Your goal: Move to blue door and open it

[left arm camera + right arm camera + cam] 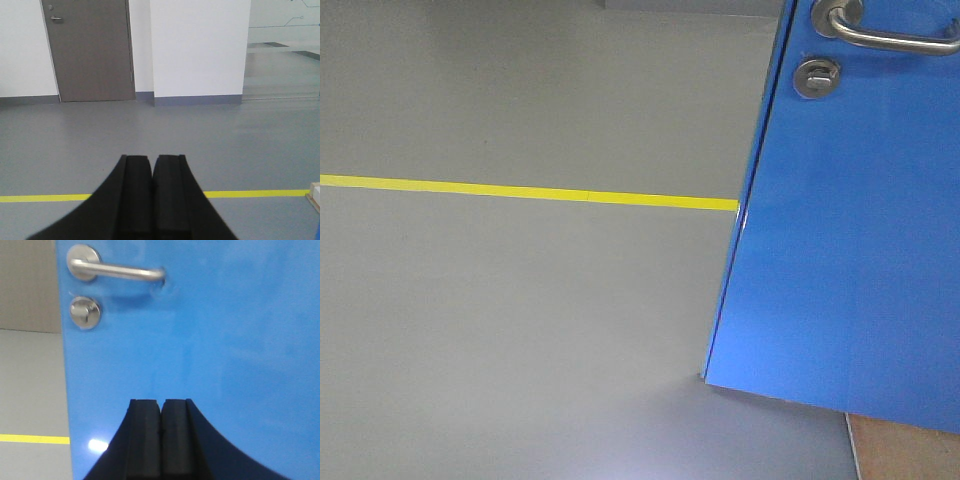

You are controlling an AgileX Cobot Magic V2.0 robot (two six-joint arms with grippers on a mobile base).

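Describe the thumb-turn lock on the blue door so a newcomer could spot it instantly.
Find the blue door, the big glossy panel filling the right wrist view. Near its left edge runs a long silver lever handle. Just below the handle's round base sits the thumb-turn lock: a small silver disc with a stubby knob, not a bar.

Industrial hall: grey floor [75,140], yellow line [520,192].

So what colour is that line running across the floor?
Yellow: the floor line crosses the grey floor, clearest in the exterior front-facing view.
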